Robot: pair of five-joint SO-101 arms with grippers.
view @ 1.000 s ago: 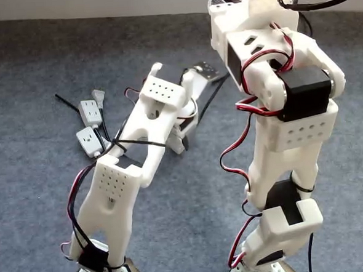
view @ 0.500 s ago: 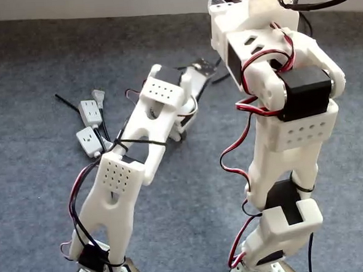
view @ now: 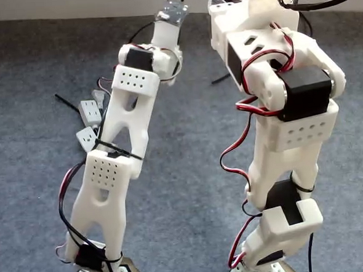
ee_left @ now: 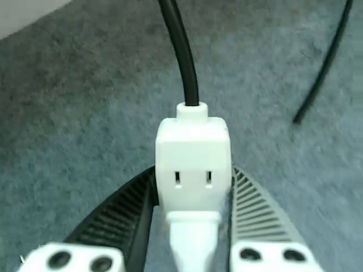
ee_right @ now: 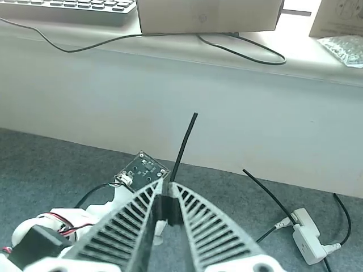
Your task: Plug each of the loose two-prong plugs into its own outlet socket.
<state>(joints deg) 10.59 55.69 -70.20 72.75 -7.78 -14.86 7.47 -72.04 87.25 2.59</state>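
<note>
My left gripper point(ee_left: 193, 180) is shut on a white outlet socket point(ee_left: 193, 144) with two slots facing the camera and a black cord point(ee_left: 180, 51) leaving its far end. The left arm's wrist point(view: 163, 35) is held low near the table's far edge. Two more white sockets point(view: 89, 123) and a grey plug point(view: 99, 95) lie on the carpet behind that arm; the right wrist view shows white sockets point(ee_right: 305, 238) too. My right gripper point(ee_right: 167, 190) hangs above the left wrist's camera board point(ee_right: 144, 166), its ribbed fingers point(ee_right: 201, 226) together at the tips.
Grey carpet point(view: 190, 172) covers the table. A loose black cord point(ee_left: 323, 68) lies on it near the held socket. A white wall point(ee_right: 255, 102) rises at the far edge. The folded right arm point(view: 285, 117) stands tall on the right side.
The left arm has lifted from low over the carpet and swung toward the far edge, carrying the socket. The right arm has kept still.
</note>
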